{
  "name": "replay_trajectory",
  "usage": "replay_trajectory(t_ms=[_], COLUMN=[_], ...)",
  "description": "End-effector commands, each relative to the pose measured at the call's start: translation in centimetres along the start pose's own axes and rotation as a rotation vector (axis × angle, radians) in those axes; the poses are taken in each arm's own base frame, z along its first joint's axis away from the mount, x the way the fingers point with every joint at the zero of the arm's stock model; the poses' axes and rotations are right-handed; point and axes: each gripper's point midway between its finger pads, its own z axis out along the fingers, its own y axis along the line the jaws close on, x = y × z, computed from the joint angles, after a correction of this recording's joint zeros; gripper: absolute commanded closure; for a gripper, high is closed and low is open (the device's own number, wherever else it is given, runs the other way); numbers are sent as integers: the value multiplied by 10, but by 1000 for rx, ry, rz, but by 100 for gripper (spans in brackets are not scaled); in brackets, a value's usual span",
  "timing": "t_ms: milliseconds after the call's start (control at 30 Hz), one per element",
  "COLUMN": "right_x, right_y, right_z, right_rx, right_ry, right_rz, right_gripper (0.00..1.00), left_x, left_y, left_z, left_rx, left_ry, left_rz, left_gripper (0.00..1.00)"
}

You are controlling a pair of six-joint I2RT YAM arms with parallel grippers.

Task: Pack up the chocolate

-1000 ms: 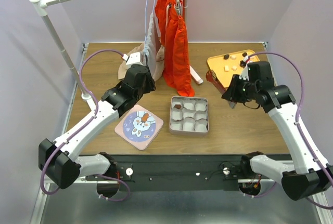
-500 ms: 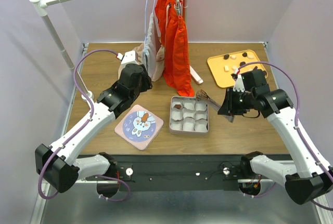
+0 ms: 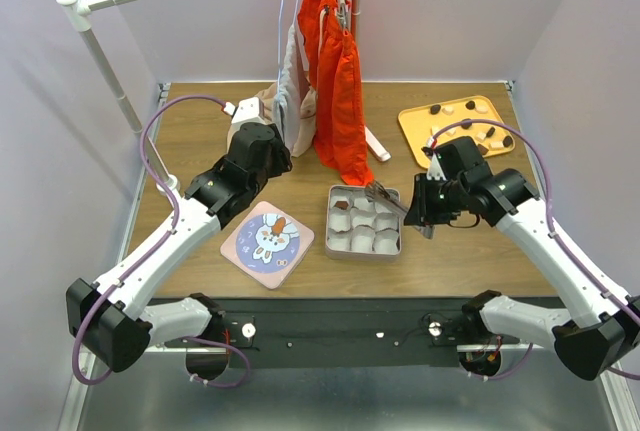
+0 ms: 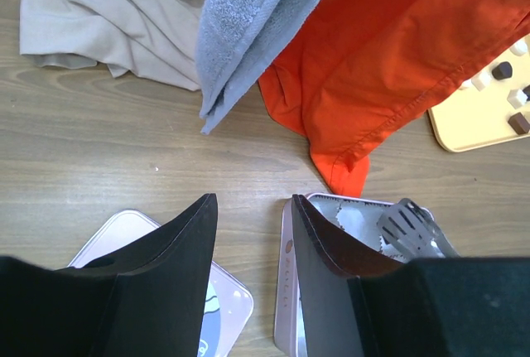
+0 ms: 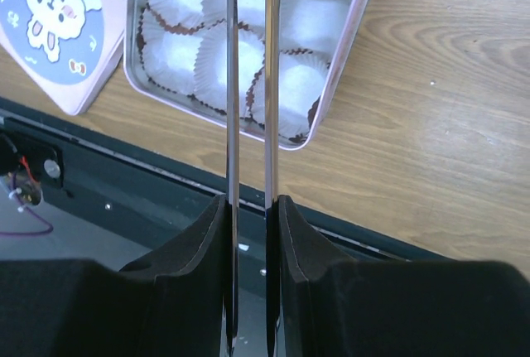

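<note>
Chocolate pieces [image 3: 470, 121], dark and cream, lie on the yellow tray [image 3: 415, 136] at the back right; they also show in the left wrist view [image 4: 502, 69]. One dark piece [image 3: 342, 206] sits in the pink tin [image 3: 330, 223] of white paper cups. My right gripper [image 3: 422, 217] is shut on metal tongs [image 3: 385, 194], whose slotted tips hover over the tin's back right corner [image 5: 233, 84]. I cannot tell whether the tips hold a piece. My left gripper [image 4: 252, 204] is open and empty above the table behind the lid, by the hanging clothes.
The tin's bunny lid [image 3: 267, 238] lies left of the tin. Orange, blue and beige clothes [image 3: 340, 101] hang from a rack and pile at the back centre. The rack's white pole [image 3: 115, 91] stands at the left. The table's front edge [image 5: 397, 249] is close in front of the tin.
My right arm has carried the tongs left from beside the yellow tray to over the tin. My left arm shifted a little toward the back left, then held still.
</note>
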Motion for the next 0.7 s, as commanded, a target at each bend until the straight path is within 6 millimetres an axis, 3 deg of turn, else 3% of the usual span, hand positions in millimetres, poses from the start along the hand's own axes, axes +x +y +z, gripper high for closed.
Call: replay_trajectory(t_ms=[0,667], right_x=[-9,-9], right_y=[-4,2], right_z=[7,16], right_rx=[33,16], right_ry=[-37,-14], right_rz=[14,12], right_gripper=[69,56], left_x=[-5,1], left_y=[8,14], left_z=[-5,-1], left_rx=[-26,-37], left_ry=[-19,-10], left_rz=[-7,2], left_gripper=[50,50])
